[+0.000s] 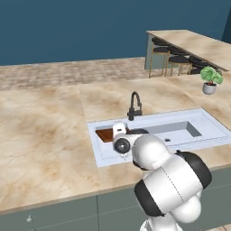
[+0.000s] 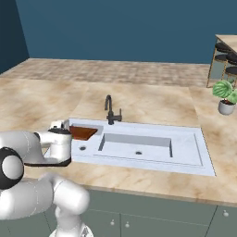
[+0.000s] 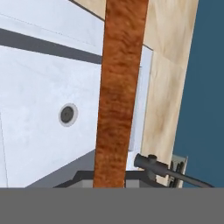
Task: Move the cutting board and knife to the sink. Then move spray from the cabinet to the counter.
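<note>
The reddish-brown cutting board (image 3: 118, 87) runs edge-on up the hand view from between my gripper (image 3: 111, 183). My gripper (image 1: 118, 131) is shut on it over the left end of the sink (image 1: 212, 131). The board (image 1: 104, 134) pokes out to the left behind the hand, low in the basin. From the right base view the board (image 2: 83, 133) lies just right of my gripper (image 2: 66, 131), inside the sink (image 2: 199, 159). The dark faucet (image 1: 134, 106) stands behind it. The beige marbled counter (image 1: 45, 135) surrounds the basin. The knife and spray are out of view.
A potted plant (image 1: 210, 79) in a white pot stands on the counter at the far right. Black bar stools (image 1: 176, 56) line a raised counter beyond it. The sink's drain (image 3: 68, 114) lies right of the board. Grey-green cabinet fronts (image 2: 185, 215) run below the counter edge.
</note>
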